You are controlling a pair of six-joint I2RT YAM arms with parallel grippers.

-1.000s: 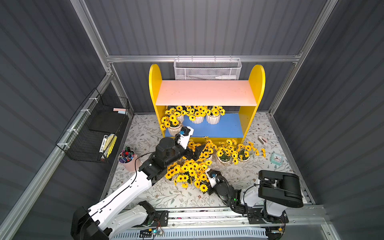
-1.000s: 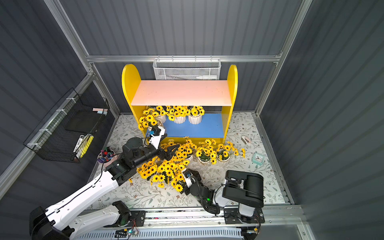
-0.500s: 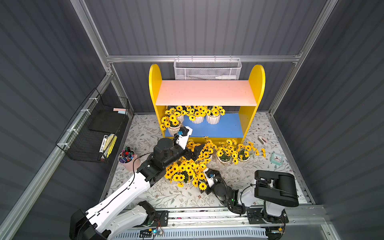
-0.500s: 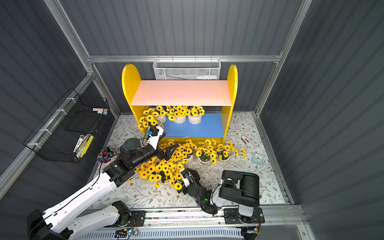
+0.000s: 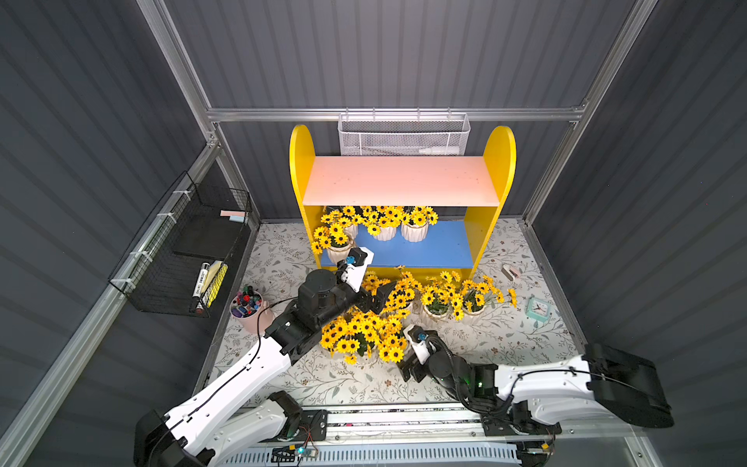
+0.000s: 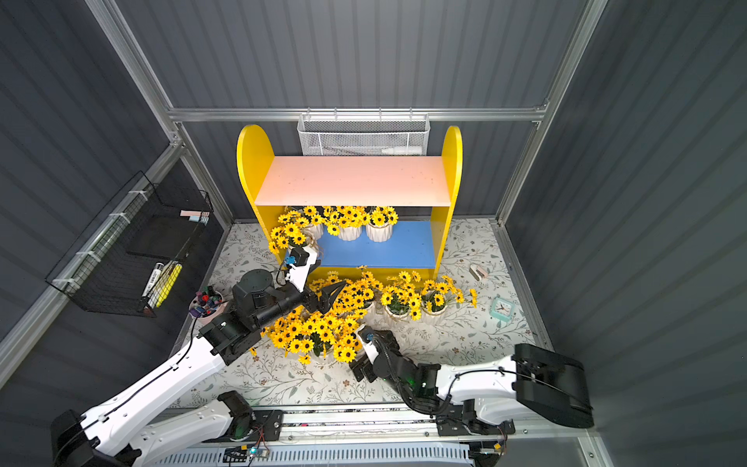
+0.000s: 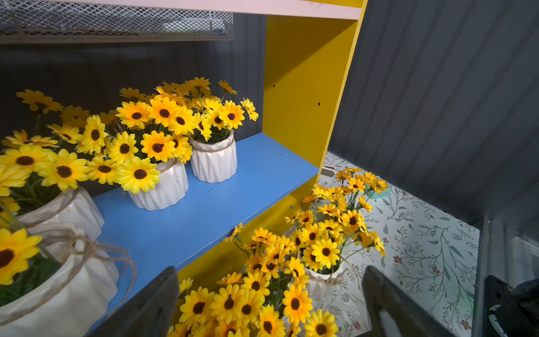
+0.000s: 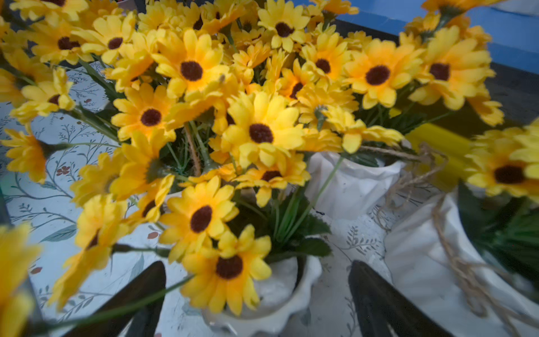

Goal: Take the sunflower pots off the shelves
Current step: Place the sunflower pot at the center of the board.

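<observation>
The yellow shelves (image 5: 404, 186) stand at the back of the flowered tabletop (image 5: 525, 347). Four sunflower pots (image 7: 214, 163) sit on the blue lower board (image 7: 210, 210), crowded toward its left end. One of them stands near the front edge, just beside the left arm's wrist. More pots (image 5: 473, 310) stand on the tabletop just in front of the shelves, their blooms overlapping so much that a count is hard. The left claw (image 6: 333, 293) hovers over those blooms, close to the lower board's front edge, its jaws apart and holding nothing. The right claw (image 8: 256, 265) sits low at the near side of the bunch with its jaws spread wide. One pot (image 8: 274, 287) stands between the fingertips, and neither finger seems to touch it.
</observation>
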